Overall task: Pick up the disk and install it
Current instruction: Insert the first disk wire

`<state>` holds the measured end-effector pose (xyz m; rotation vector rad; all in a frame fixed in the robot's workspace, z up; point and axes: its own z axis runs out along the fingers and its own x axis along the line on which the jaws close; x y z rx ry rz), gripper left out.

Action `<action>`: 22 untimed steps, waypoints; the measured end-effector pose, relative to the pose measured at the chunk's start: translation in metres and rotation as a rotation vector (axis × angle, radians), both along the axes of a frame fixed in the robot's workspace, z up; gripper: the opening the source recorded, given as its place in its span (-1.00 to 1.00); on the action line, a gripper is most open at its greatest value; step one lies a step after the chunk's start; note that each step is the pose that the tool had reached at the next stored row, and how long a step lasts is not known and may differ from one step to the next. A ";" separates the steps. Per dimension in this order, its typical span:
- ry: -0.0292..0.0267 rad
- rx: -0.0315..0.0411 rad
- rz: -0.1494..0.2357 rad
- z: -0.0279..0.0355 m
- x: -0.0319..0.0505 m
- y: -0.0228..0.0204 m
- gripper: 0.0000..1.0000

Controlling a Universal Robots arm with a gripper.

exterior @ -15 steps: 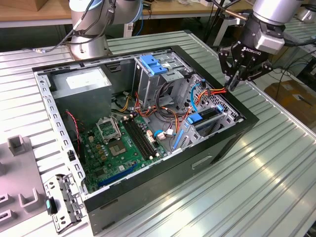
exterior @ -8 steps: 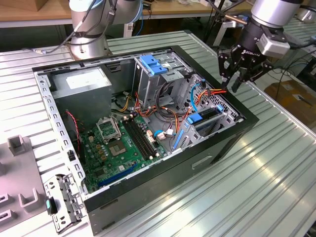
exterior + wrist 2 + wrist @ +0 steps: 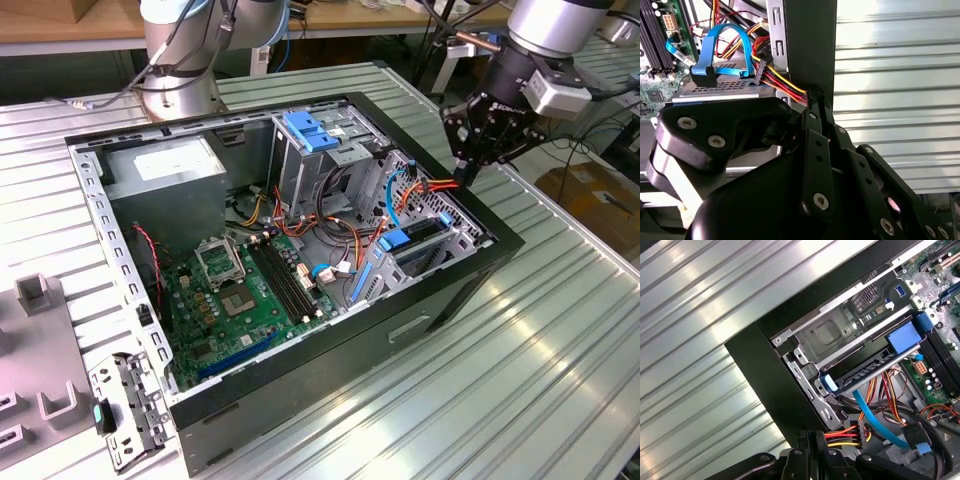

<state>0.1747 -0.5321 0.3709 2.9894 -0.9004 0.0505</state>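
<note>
Tool (image 3: 465, 172) above case (image 3: 503, 232) (disk (image 3: 420, 232) seemingly inside)

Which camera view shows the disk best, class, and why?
The first wrist view: the disk lies close and unblocked in its bay, blue rail ends at both sides. The exterior view shows the disk farther off among cables. In the second wrist view the pincer blocks much; a grey-and-blue edge may be it.

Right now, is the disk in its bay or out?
In. The disk sits slotted in the drive cage, blue rails showing at both ends; the gripper hangs apart from it.
</note>
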 end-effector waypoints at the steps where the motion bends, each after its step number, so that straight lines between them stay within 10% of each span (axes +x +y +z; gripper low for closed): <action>1: 0.0000 0.0001 0.001 0.0002 0.0000 0.0000 -0.67; 12: 0.0000 0.0000 -0.025 0.0003 -0.0038 0.0000 -0.67; 22: 0.0000 0.0000 -0.136 0.0003 -0.0081 0.0000 -0.67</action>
